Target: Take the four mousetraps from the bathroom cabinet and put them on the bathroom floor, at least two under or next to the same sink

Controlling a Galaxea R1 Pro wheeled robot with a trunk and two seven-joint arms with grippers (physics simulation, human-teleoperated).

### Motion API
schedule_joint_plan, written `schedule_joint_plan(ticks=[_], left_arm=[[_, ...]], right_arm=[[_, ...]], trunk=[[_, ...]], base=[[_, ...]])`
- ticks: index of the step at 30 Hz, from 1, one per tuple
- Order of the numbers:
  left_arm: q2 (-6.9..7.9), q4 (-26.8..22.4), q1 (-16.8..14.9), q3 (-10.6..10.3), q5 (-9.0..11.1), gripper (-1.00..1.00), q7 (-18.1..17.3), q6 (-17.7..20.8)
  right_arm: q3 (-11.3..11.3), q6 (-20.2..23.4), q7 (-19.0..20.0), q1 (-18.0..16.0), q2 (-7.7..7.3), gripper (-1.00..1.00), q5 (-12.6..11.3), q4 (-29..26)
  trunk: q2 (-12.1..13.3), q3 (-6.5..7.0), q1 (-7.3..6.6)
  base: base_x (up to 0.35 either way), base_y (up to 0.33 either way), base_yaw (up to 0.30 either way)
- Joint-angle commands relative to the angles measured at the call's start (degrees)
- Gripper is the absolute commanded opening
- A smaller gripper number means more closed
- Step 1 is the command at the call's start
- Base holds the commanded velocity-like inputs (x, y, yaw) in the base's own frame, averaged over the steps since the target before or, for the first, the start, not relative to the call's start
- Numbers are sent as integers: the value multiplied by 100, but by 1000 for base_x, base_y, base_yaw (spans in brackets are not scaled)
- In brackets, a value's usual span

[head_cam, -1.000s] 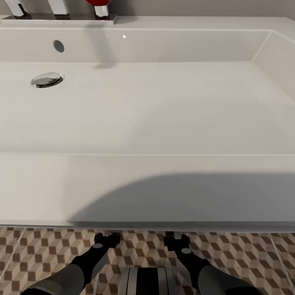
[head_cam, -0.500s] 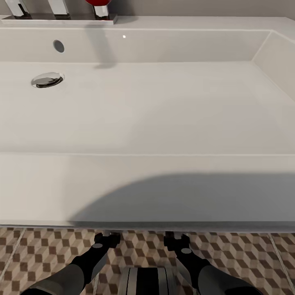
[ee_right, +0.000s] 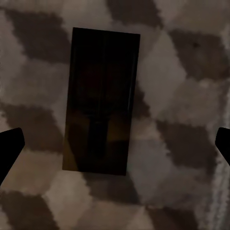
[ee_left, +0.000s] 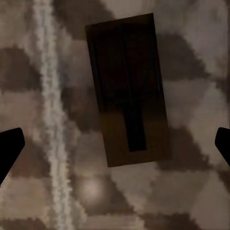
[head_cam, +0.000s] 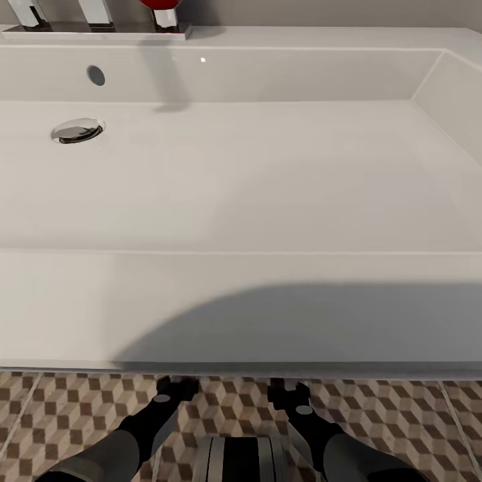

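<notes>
White basin of the sink spreads across the head view, its drain at about ten o'clock, with a strip of the bathroom floor below its front edge. Both arms reach under that edge: the left gripper near seven o'clock and the right gripper near five o'clock.

Each wrist camera looks straight down at one mousetrap lying flat on the patterned tiles, in shadow: the left mousetrap beside a pale grout line, the right mousetrap squarely on the cubes. Each gripper stands spread wide, its dark fingertips well apart from the board, holding nothing.

These boards look light, thin and stiff. A pinch across the long edges would likely suit, keeping clear of the wire spring.
</notes>
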Motion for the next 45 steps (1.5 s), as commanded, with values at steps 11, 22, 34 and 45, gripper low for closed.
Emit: schedule_joint_plan(ticks=[11, 22, 34, 45], left_arm=[[-57, -91, -3, -32, 61, 100, 352, 41], [-164, -86, -3, -25, 69, 100, 643, 61], [-174, -84, -3, -34, 73, 100, 636, 65], [-174, -84, -3, -30, 72, 100, 635, 65]], right_arm=[[25, -2, -46, -4, -2, 100, 55, 3], [25, -1, -46, -3, 3, 100, 53, -100], [25, 0, -44, -3, 2, 100, 55, -119], [25, 0, -46, -3, 6, 100, 55, -120]], trunk=[[-1, -3, -1], [-1, -3, -1], [-1, -3, -1], [-1, -3, -1]], base=[[-118, 0, 0], [-323, 0, 0], [-342, 0, 0], [-344, 0, 0]])
